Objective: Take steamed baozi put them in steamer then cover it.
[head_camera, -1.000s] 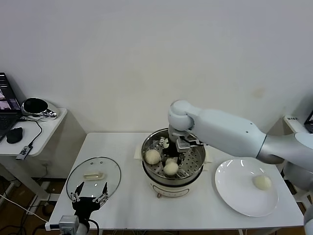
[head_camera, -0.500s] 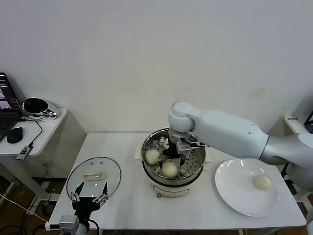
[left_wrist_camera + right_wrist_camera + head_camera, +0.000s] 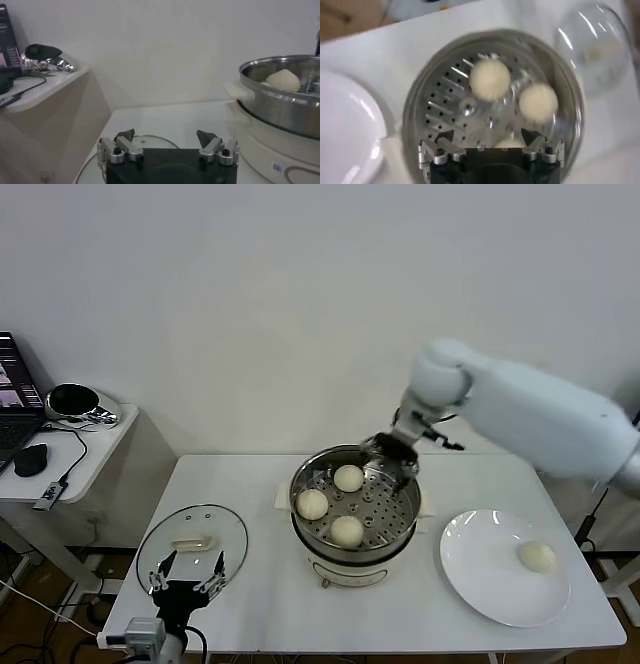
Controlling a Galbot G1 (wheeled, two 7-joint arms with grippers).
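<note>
The steamer (image 3: 385, 504) stands mid-table with three steamed baozi on its perforated tray: one at the back (image 3: 348, 477), one to the left (image 3: 312, 503), one at the front (image 3: 347, 530). A fourth baozi (image 3: 537, 556) lies on the white plate (image 3: 480, 569). My right gripper (image 3: 393, 452) hovers open and empty over the pot's back right rim; in its wrist view (image 3: 487, 136) three baozi (image 3: 490, 79) (image 3: 538, 101) show below, one partly hidden. The cover (image 3: 190, 534) lies flat at the table's left. Open and empty, my left gripper (image 3: 185, 574) waits well above the cover's near edge (image 3: 150, 142).
A side desk (image 3: 95, 444) with a laptop, mouse and cables stands off the table's left. The steamer's wall (image 3: 280, 107) rises close to the right of my left gripper. Bare tabletop lies between cover and steamer and in front of the pot.
My right gripper opened, left the third baozi at the front of the tray, and lifted up and back to the right, out of the pot. The left arm stayed put.
</note>
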